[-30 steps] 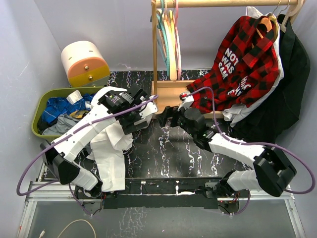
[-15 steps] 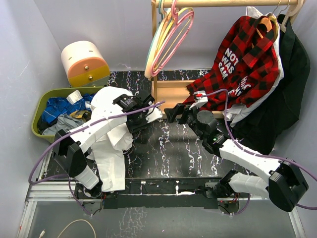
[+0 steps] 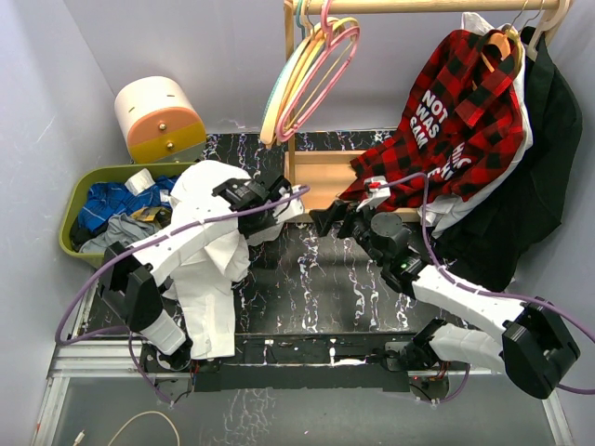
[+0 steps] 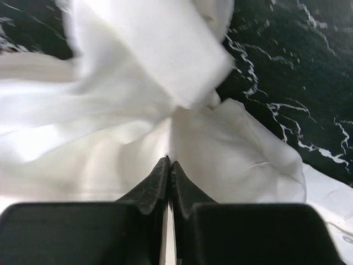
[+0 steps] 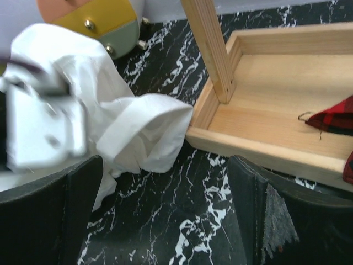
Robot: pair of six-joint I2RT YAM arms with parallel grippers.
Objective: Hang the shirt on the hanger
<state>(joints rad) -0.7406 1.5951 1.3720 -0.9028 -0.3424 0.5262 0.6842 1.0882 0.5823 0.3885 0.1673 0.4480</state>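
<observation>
The white shirt [image 3: 209, 269] lies crumpled on the black marble table under my left arm and trails toward the near edge. My left gripper [image 3: 271, 212] is at the cloth's far right end. In the left wrist view its jaws [image 4: 168, 163] are shut, with a fold of the shirt [image 4: 110, 121] pinched at the tips. The pink hanger [image 3: 325, 65] hangs on the wooden rail, tilted out to the left together with yellow and teal ones. My right gripper [image 3: 325, 219] hovers open just right of the shirt. Only the table shows between its fingers [image 5: 165, 210], and the shirt's edge [image 5: 143, 132] lies ahead.
The wooden rack's base tray [image 3: 321, 177] and post [image 5: 212, 49] stand right behind both grippers. A red plaid shirt [image 3: 456, 111] and dark garments [image 3: 548, 139] hang at the right. At the left are a green bin [image 3: 72, 206] of clothes and a round drawer box [image 3: 158, 116].
My left gripper has closed on the shirt's cloth. The hangers on the rail have swung out to the left. The right arm has shifted a little to the right, still open.
</observation>
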